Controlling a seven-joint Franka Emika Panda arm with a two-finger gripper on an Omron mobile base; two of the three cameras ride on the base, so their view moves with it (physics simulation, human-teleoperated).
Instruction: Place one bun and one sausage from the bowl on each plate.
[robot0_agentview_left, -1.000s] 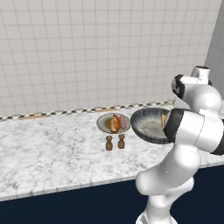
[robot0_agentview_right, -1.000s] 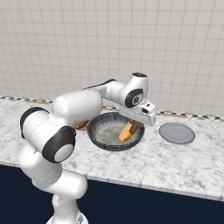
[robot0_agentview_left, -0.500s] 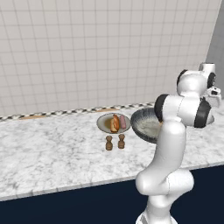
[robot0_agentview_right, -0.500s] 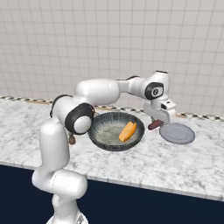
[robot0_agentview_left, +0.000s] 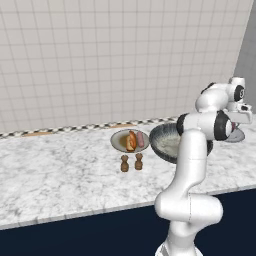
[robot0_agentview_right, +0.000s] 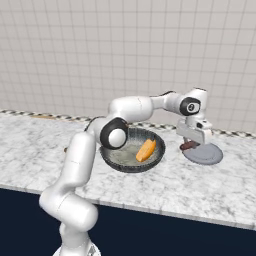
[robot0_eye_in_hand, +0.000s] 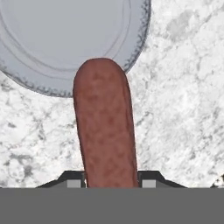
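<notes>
My gripper (robot0_agentview_right: 192, 142) is shut on a brown sausage (robot0_agentview_right: 188, 146) and holds it just above the near-left edge of an empty grey plate (robot0_agentview_right: 206, 155). In the hand view the sausage (robot0_eye_in_hand: 106, 127) rises from between the jaws, and its tip overlaps the rim of the plate (robot0_eye_in_hand: 65, 39). The dark grey bowl (robot0_agentview_right: 112, 159) sits left of that plate with one orange bun (robot0_agentview_right: 146, 150) inside. Another plate (robot0_agentview_left: 120, 140) with a tan centre, left of the bowl (robot0_agentview_left: 162, 140), carries a bun (robot0_agentview_left: 131, 141) and a sausage (robot0_agentview_left: 140, 139).
Two small brown shakers (robot0_agentview_left: 131, 162) stand on the marble counter in front of the tan-centred plate. A tiled wall runs behind the counter. The counter's back edge lies close to the bowl and the grey plate.
The arm has swung right from over the bowl to the grey plate, carrying the sausage with it. The bun stays in the bowl.
</notes>
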